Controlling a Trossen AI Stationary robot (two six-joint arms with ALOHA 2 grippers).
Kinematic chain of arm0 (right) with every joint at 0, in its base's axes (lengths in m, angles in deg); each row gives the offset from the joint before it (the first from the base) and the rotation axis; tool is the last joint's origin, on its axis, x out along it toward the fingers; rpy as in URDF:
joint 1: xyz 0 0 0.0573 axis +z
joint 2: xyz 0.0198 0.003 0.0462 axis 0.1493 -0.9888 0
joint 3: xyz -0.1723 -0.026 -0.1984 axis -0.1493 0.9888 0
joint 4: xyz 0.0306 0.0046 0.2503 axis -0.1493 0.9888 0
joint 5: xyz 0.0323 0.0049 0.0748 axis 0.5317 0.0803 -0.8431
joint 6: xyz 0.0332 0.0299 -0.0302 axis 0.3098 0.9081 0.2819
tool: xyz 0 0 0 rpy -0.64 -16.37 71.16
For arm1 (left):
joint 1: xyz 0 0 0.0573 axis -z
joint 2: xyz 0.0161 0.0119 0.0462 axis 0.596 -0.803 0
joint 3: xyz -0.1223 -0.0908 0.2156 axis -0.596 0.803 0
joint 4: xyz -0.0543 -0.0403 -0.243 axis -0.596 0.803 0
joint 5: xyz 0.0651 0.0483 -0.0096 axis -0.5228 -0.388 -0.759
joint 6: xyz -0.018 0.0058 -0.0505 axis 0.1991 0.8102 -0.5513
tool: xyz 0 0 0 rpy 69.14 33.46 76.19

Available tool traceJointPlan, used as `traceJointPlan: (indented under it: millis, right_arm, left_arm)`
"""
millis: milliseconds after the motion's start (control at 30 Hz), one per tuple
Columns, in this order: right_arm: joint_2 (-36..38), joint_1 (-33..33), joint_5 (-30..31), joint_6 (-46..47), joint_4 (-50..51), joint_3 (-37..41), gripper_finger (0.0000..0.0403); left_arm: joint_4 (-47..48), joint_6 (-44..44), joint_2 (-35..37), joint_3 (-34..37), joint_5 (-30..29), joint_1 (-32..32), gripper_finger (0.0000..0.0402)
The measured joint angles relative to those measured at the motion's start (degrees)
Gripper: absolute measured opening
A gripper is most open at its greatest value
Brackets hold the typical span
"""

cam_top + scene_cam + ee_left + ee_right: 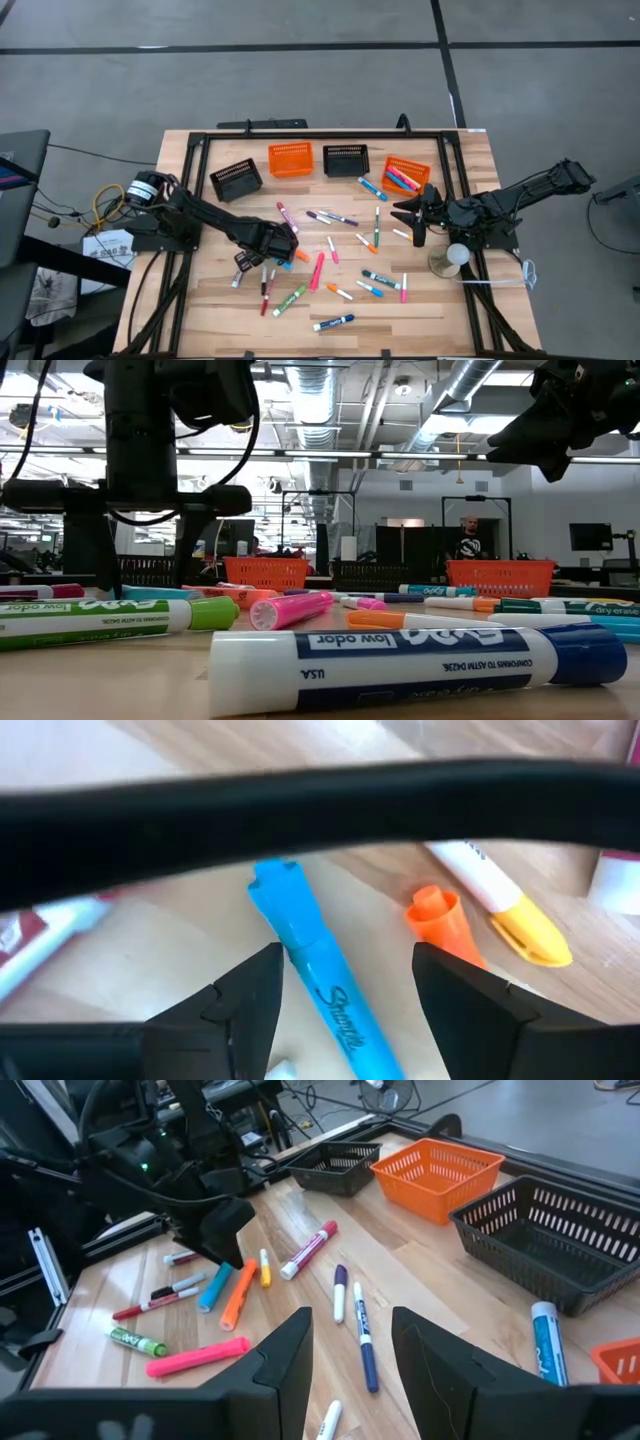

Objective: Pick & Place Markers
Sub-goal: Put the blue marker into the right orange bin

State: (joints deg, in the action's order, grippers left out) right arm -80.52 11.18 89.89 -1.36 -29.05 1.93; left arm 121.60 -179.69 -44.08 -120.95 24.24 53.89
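Note:
Many capped markers in mixed colours lie flat across the wooden table (200,310). My left gripper (283,247) is low over them near the table's middle left, open. In the left wrist view its fingers (255,995) stand on either side of a blue Sharpie marker (305,945) without touching it. An orange marker (440,920) and a yellow-capped white marker (505,905) lie just beside it. My right gripper (415,217) hovers open above the markers (360,1335) at the table's right, clear of them.
Four small mesh baskets stand along the far edge: black (235,180), orange (290,158), black (345,160), and an orange one (407,175) with several markers in it. A small white round thing (453,257) sits by the right arm. A person (468,540) stands far behind the table.

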Motion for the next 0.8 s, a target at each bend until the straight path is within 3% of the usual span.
traceJointPlan:
  millis: [267, 467, 800]
  right_arm:
    - [0.00, -0.02, -0.02, 0.00, 0.00, 0.00, 0.0129]
    - [0.02, -0.02, -0.02, 0.00, 0.02, 0.02, 0.0129]
    - [0.02, -0.02, -0.02, 0.00, 0.02, 0.00, 0.0129]
  left_arm:
    - [1.66, 3.74, 0.00, 0.00, 0.89, -0.38, 0.0222]
    - [-3.84, 2.79, 0.00, -0.11, 0.87, -0.38, 0.0222]
    - [-4.79, 2.36, 0.00, -0.11, 0.91, -0.45, 0.0222]
